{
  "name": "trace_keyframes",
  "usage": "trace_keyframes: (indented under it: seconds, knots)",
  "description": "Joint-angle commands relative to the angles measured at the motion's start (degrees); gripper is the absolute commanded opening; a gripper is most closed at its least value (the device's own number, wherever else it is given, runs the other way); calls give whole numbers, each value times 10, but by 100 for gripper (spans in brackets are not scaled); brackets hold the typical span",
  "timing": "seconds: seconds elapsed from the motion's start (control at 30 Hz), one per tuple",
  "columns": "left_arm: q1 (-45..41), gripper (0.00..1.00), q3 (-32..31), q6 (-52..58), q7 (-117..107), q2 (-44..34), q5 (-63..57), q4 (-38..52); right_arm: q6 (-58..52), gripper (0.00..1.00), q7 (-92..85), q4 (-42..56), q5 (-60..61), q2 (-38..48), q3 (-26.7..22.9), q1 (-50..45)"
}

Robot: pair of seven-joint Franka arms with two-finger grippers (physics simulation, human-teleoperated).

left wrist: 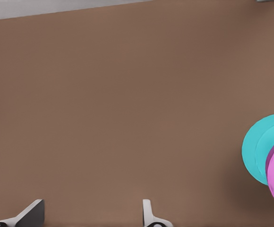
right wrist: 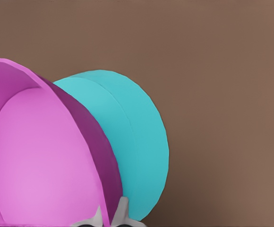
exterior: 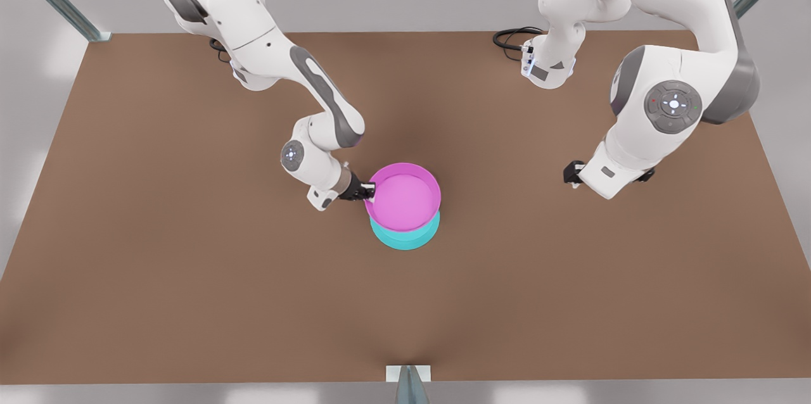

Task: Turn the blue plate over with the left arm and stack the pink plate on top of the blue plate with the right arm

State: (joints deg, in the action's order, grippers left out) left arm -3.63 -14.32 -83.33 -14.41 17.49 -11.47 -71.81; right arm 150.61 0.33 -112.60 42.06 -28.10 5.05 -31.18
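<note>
pink plate [exterior: 405, 200]: magenta, paler inside | right end effector [exterior: 369, 191] clamps its rim | left end effector [left wrist: 92, 218] wide

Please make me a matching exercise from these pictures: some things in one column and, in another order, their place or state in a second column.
Things:
1. pink plate
2. blue plate
3. right gripper
4. left gripper

Places or states:
A. open, holding nothing, off to the side over bare table
B. underneath, base facing up
C. above the other plate, hollow side up
D. closed on a plate's rim

Pairs: 1-C, 2-B, 3-D, 4-A
</note>
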Motion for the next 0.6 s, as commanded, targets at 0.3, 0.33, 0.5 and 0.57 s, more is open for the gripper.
trace_keyframes:
  seconds: [0.3,0.33,0.5,0.57]
  knots:
    - [-1,100,0,0,0,0,-9,0,-1,21,4,36,-5,-20,-2,13]
    - [-1,100,0,0,0,0,-9,0,-4,29,5,36,-5,-20,-3,13]
    - [-1,100,0,0,-1,0,-9,0,-1,87,-3,31,-5,-20,-5,13]
    - [-1,100,0,0,0,0,-10,0,-1,87,-2,31,-5,-19,-6,13]
